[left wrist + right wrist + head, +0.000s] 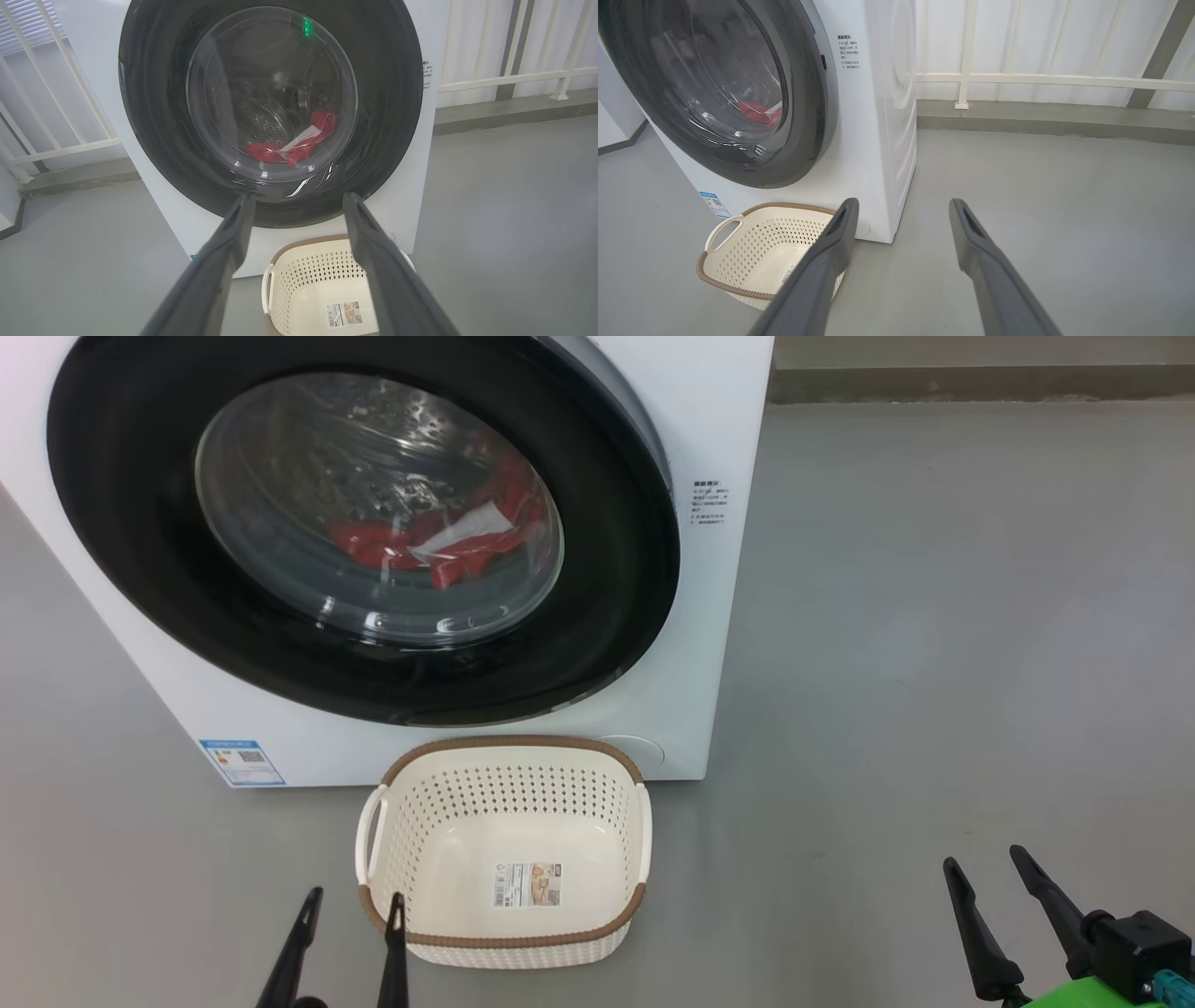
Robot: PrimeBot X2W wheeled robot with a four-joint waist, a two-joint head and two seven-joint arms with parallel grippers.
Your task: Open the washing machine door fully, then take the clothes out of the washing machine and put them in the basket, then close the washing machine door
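The white washing machine point(719, 616) stands on the floor with its round black-rimmed door point(121, 551) shut against the front. Through the glass the red and white clothes point(448, 541) lie low in the drum, seen too in the left wrist view point(299, 142) and the right wrist view point(756, 112). The cream basket point(504, 943) sits on the floor right before the machine, with nothing in it but a label. My left gripper point(353, 899) is open at the basket's near left corner. Far to the right, my right gripper point(982, 859) is open above bare floor.
Grey floor point(934, 663) spreads wide to the right of the machine. A white railing point(1045, 79) on a low kerb runs behind and beside the machine. A small blue label point(241, 761) sits at the machine's lower left front.
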